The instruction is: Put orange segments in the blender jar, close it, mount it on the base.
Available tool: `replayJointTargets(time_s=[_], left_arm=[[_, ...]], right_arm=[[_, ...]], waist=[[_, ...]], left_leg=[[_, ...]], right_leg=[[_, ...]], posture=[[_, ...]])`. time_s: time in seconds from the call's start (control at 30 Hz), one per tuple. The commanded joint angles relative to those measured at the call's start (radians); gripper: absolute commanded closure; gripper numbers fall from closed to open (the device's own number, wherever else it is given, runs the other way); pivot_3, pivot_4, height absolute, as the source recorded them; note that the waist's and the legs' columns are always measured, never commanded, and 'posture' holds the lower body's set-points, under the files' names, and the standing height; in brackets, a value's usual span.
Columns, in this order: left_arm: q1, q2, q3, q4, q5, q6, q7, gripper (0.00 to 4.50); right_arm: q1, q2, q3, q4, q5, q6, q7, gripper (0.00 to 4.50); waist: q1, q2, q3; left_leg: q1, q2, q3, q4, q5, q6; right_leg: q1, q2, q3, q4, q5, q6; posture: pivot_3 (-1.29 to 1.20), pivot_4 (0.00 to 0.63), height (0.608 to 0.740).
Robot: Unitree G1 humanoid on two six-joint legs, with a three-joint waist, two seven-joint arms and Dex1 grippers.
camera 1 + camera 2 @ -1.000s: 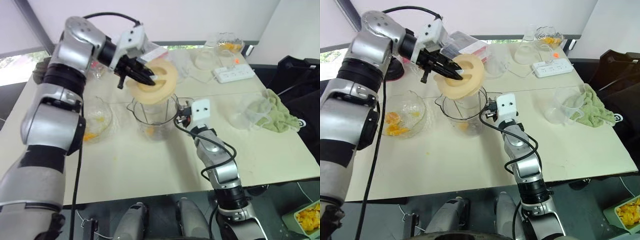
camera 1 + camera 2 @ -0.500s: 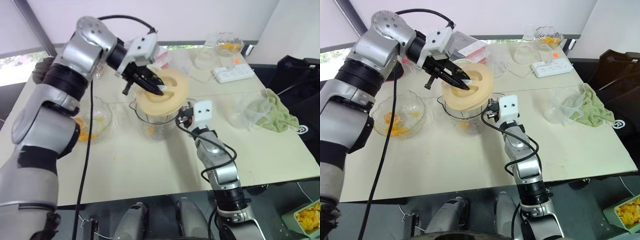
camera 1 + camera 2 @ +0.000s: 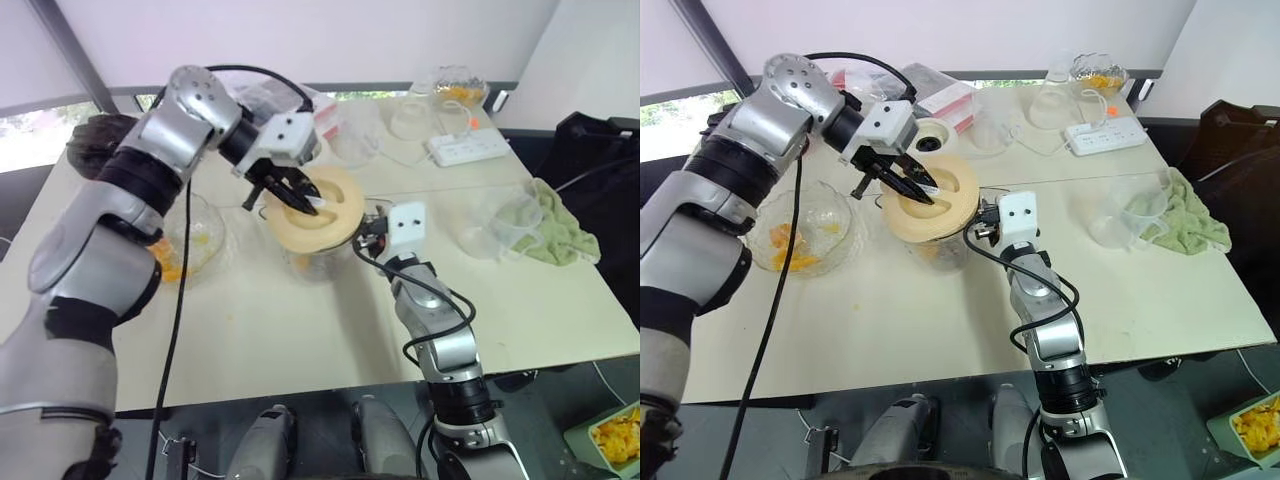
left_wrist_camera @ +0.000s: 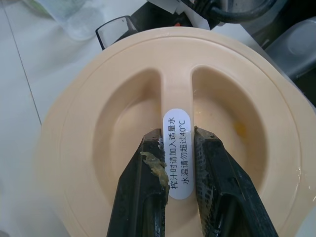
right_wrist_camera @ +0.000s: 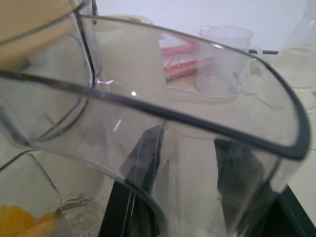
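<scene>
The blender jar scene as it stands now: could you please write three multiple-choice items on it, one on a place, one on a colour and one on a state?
1. Where is the base?
A. On the table behind the blender jar
B. Under the blender jar
C. On the green cloth

2. What colour is the lid?
A. Dark blue
B. Pale yellow
C. Red

3. What is the left gripper doing?
A. Hanging open above the bowl
B. Clamped on the lid's centre ridge
C. Holding the power strip

Answers:
1 A: the cream base stands alone beyond the blender jar, its dark socket uncovered.
2 B: the round lid over the jar's mouth is pale yellow.
3 B: the left wrist view shows both black fingers pressed against the labelled ridge.
</scene>
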Motion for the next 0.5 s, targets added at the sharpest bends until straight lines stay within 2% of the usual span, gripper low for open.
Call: replayJointTargets(time_s=[0.03, 0.23, 0.47, 0.5], left_arm=[[0.001, -0.041, -0.036, 0.061, 0.059, -0.055, -0.004, 4.26], [-0.025, -0.115, -0.084, 0.184, 0.129, -0.134, -0.004, 4.26], [0.001, -0.169, -0.107, 0.269, 0.164, -0.102, -0.004, 4.26], [0.007, -0.169, -0.112, 0.271, 0.164, -0.096, -0.004, 4.26]], right_arm=[[-0.004, -0.003, -0.017, -0.072, -0.001, 0.002, -0.001, 3.46], [0.006, -0.006, -0.026, -0.095, -0.013, 0.017, -0.010, 3.46], [0.032, -0.006, -0.033, -0.133, -0.023, 0.035, -0.026, 3.46], [0.034, -0.006, -0.034, -0.137, -0.023, 0.038, -0.028, 3.46]], waist=[[0.004, 0.000, 0.000], [0.024, 0.001, -0.003], [0.035, 0.003, -0.005], [0.039, 0.003, -0.005]], left_leg=[[0.000, 0.000, 0.000, 0.000, 0.000, 0.000], [0.001, 0.000, 0.000, 0.003, 0.000, 0.000], [0.008, -0.001, -0.002, 0.010, -0.002, 0.004], [0.011, -0.001, -0.002, 0.010, -0.006, 0.011]], right_leg=[[0.000, 0.000, 0.000, 0.000, 0.000, 0.000], [0.003, 0.000, 0.000, 0.000, 0.000, 0.000], [0.015, 0.000, -0.003, 0.000, 0.000, 0.000], [0.019, 0.000, -0.003, 0.000, 0.000, 0.001]], posture=[[0.00, 0.150, 0.740], [0.00, 0.150, 0.740], [0.00, 0.150, 0.740], [0.00, 0.150, 0.740]])
